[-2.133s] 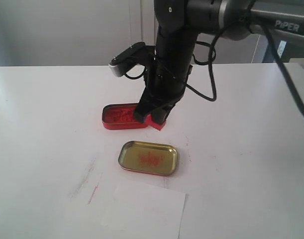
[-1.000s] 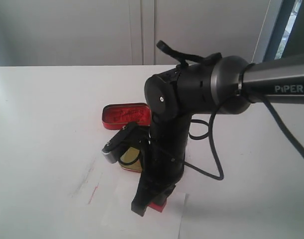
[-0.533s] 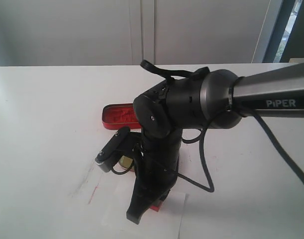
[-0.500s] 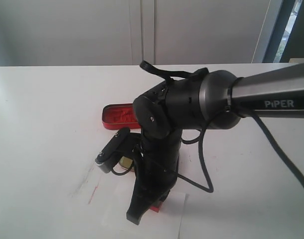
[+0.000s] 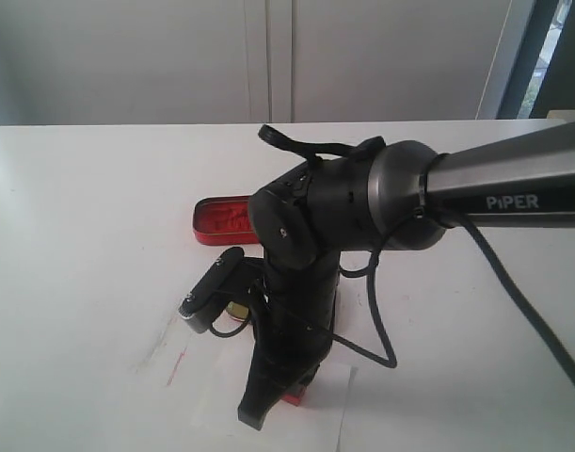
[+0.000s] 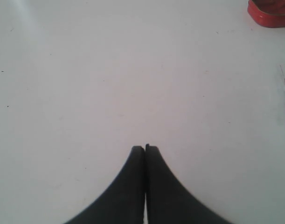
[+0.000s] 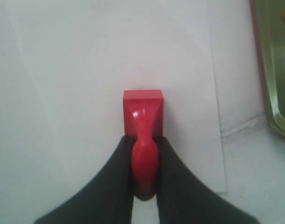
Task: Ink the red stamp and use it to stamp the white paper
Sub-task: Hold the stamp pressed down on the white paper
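My right gripper [image 7: 143, 140] is shut on the handle of the red stamp [image 7: 143, 112]. The stamp's block base sits against the white paper [image 7: 109, 60]. In the exterior view the right gripper [image 5: 273, 400] stands low over the white paper [image 5: 329, 414] near the table's front, with the red stamp [image 5: 296, 396] showing beside its fingers. My left gripper [image 6: 145, 148] is shut on nothing, over bare white table, and does not show in the exterior view.
The red oval tin of ink paste [image 5: 221, 219] lies behind the arm, and its corner shows in the left wrist view [image 6: 272, 11]. The gold-lined lid [image 7: 277, 70] lies beside the paper, mostly hidden by the arm in the exterior view. Faint red smears [image 5: 177, 363] mark the table.
The right arm carried the stamp from the ink tin forward to the paper and lowered it. Over the last half second it sank a little further. The left gripper view has no earlier frame.
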